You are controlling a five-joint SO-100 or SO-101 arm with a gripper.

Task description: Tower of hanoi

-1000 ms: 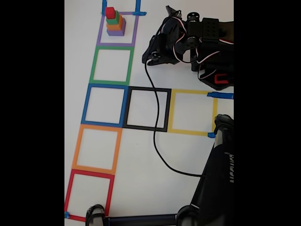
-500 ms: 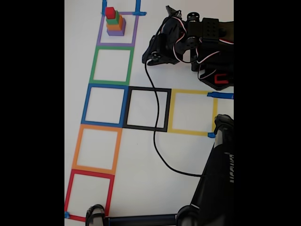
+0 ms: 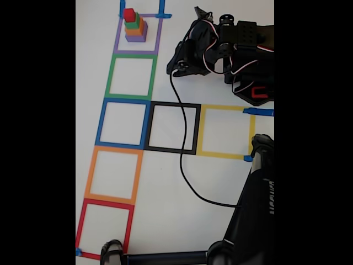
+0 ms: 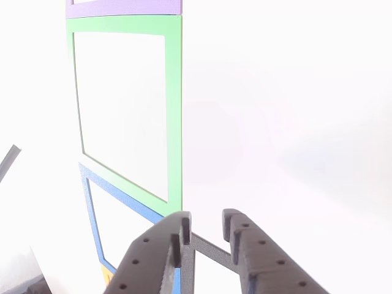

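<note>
Four graded plain cubes [image 3: 135, 26] stand stacked in the purple tape square [image 3: 137, 34], seemingly nothing moved yet, and the black perforated end effector [image 4: 205, 229], narrowly parted, holds nothing.

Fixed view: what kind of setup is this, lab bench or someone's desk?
Probably a hobby or lab tabletop rig for a stacking puzzle: a plain white table marked with coloured tape squares, a small stack of cubes inside the purple one, and a black robot arm with a loose cable.

Purple tape square [image 4: 122, 7] cut off at the other view's top edge; gripper [image 4: 205, 229] base cropped along the bottom.
</note>
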